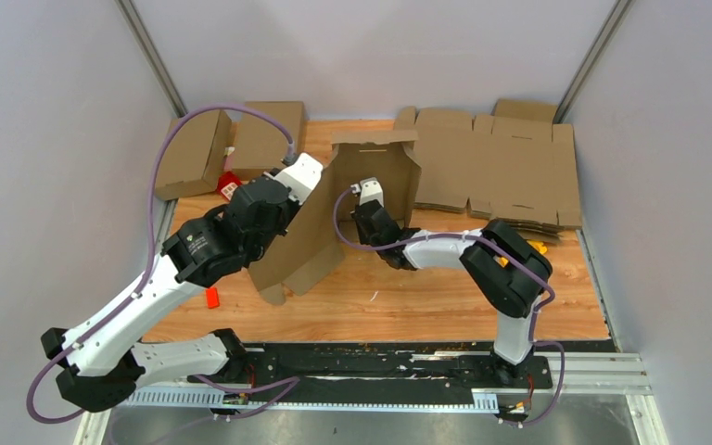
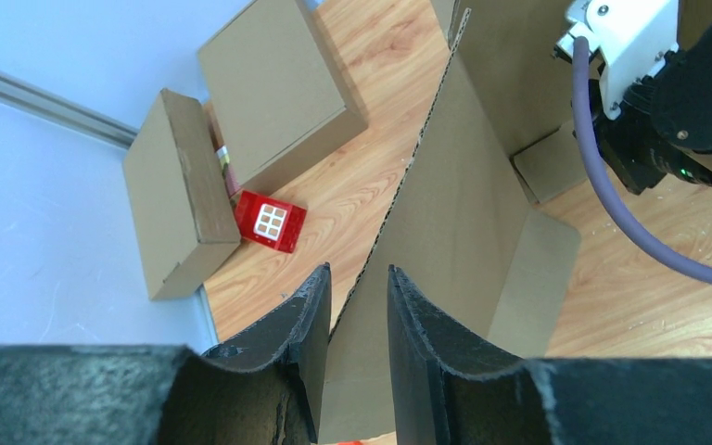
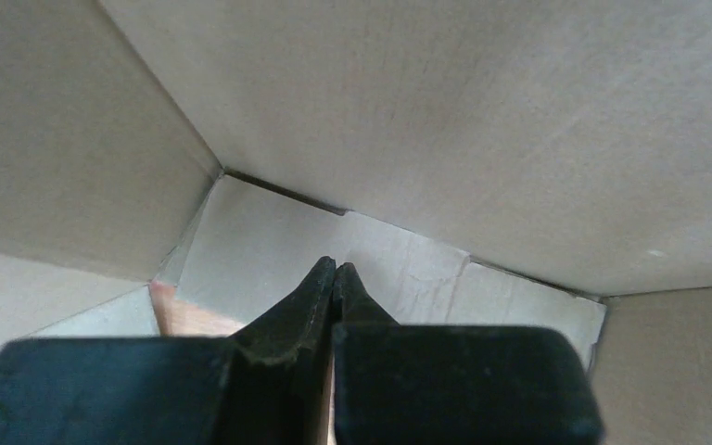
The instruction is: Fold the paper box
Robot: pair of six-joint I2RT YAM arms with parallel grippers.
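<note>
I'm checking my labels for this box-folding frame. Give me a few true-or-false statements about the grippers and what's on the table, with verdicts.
1. The right gripper has its fingers pressed together. True.
2. The left gripper is shut with nothing between its fingers. False: its fingers are apart, straddling a panel edge of the paper box.
3. A red block lies beside a folded box. True.
4. The stack of flat cardboard lies at the table's far left. False: it lies at the far right.

The paper box [image 1: 301, 246] is made of matt, brown corrugated cardboard; the bench [image 1: 426, 297] beneath it is surfaced in smooth wood.
</note>
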